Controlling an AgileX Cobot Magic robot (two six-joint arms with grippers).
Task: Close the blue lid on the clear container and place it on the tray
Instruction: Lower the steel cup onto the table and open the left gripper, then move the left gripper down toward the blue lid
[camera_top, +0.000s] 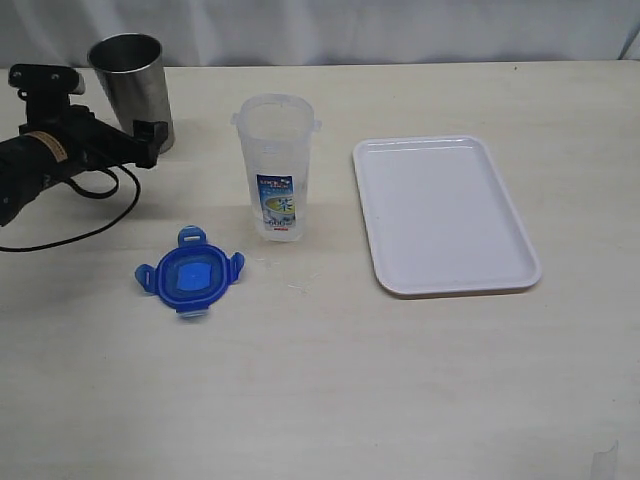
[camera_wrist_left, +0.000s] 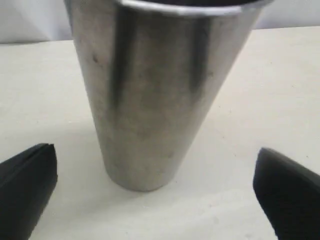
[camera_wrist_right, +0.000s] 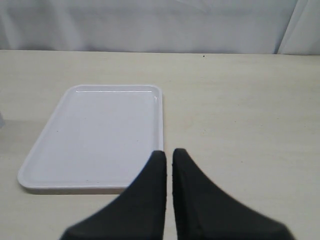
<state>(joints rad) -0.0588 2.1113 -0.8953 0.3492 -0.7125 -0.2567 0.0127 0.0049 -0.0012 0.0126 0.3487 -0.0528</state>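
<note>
The clear container (camera_top: 277, 165) stands upright and uncovered mid-table, its small label facing the exterior camera. In front of it and to the left, the blue lid (camera_top: 190, 275) lies flat on the table with its flaps spread. To the container's right lies the white tray (camera_top: 440, 215), bare, which the right wrist view also shows as the tray (camera_wrist_right: 95, 135). My left gripper (camera_top: 148, 142) is at the far left, well apart from lid and container; it is open and holds nothing (camera_wrist_left: 157, 200). My right gripper (camera_wrist_right: 169, 155) is shut and empty, held well above the table.
A grey steel cup (camera_top: 130, 85) stands at the back left, right in front of my open left fingers (camera_wrist_left: 25, 185); the left wrist view is filled by the cup (camera_wrist_left: 160, 90). A black cable (camera_top: 95, 225) hangs in a loop from the left arm.
</note>
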